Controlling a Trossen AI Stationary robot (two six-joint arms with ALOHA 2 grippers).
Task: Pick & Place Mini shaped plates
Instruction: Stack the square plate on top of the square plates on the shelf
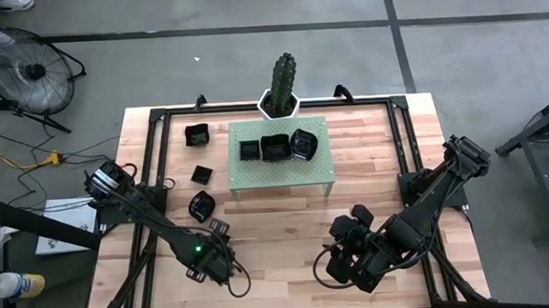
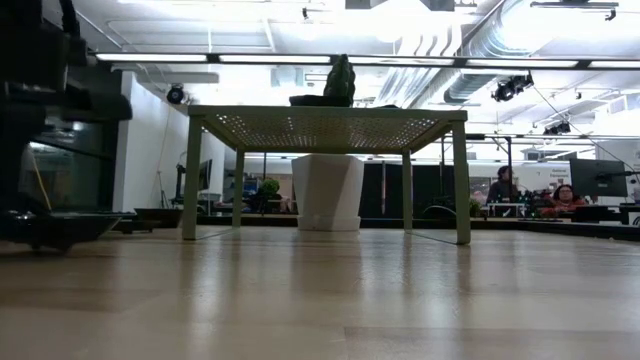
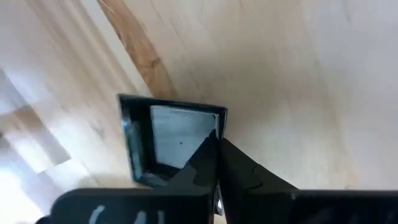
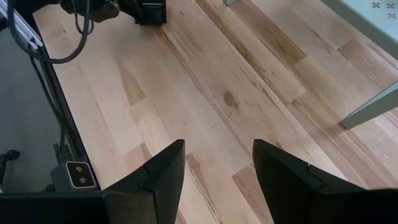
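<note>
square plate (image 3: 166, 144) in left end effector (image 3: 216, 163)

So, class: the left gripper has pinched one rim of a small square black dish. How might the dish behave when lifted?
The square dish looks rigid, so it probably won't flex. The left gripper is shut on just one rim, off-centre, so the dish may tilt or swing. Its glossy surface hints that it could slip. It is held in the gripper and is unlikely to roll.
</note>
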